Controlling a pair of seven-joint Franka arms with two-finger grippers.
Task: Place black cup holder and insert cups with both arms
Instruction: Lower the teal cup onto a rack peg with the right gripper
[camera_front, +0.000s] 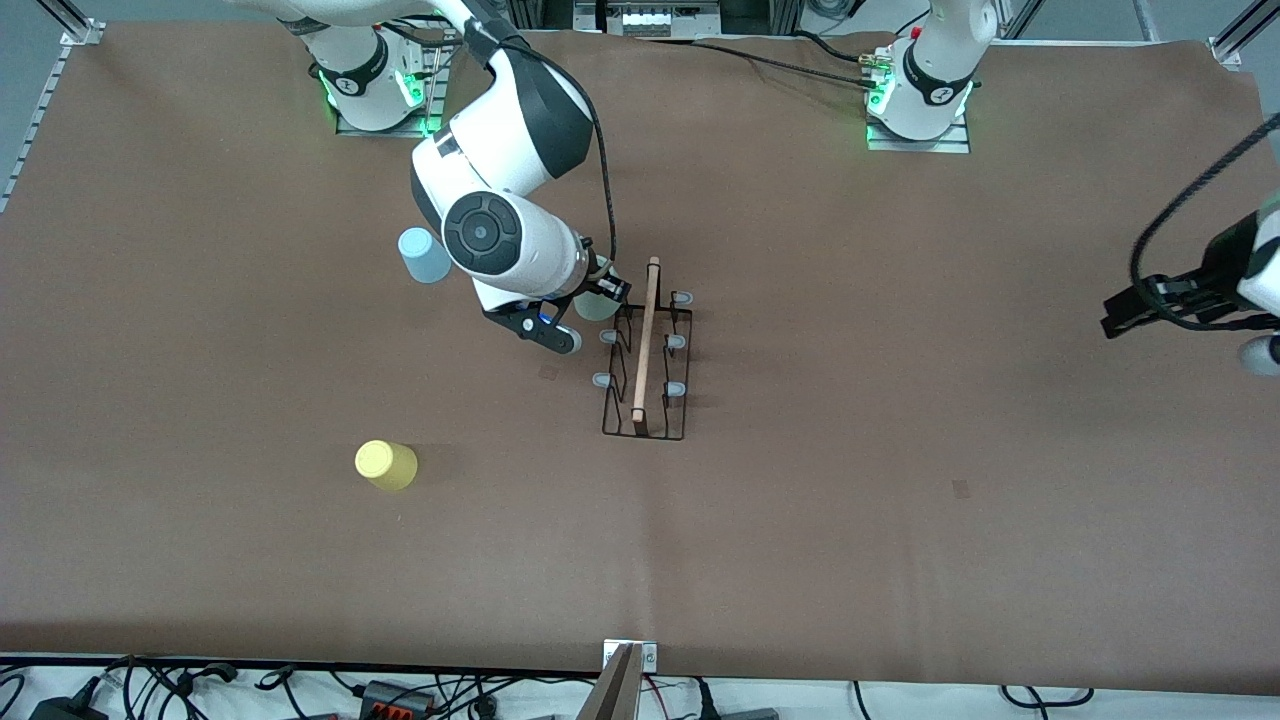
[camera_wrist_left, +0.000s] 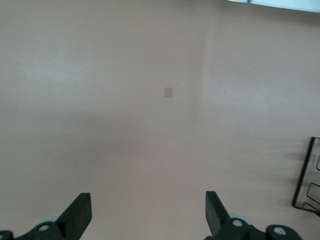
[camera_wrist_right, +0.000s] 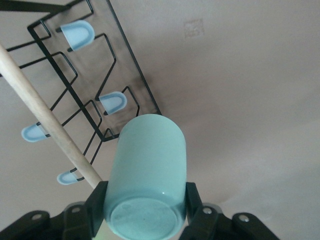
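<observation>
Three cups are in play, and I am working through them from the right arm's end of the table toward the left arm's. Two of them, the yellow cup (camera_front: 386, 465) and the light blue cup (camera_front: 424, 255), are standing mouth-down on the brown table (camera_front: 900, 480), well apart from my right gripper (camera_front: 600, 298) and waiting their turn. I am clamping the mint green cup (camera_wrist_right: 147, 175) between that gripper's fingers (camera_wrist_right: 193, 200), its closed bottom facing the wrist camera and its mouth pointing away, presumably so that it can be slid down over a prong. The gripper is hovering over the corner of the black cup holder (camera_front: 646, 360) closest to the robot bases, just beside the wooden handle (camera_front: 645, 345); the rack is already sitting upright mid-table. In the right wrist view the nearest capped prong (camera_wrist_right: 112, 102) is peeking out just past the cup's mouth, so I judge the insertion is close. My left gripper (camera_wrist_left: 148, 212) is waiting with fingers spread, holding nothing, over bare table at its own end, well clear of the rack.
</observation>
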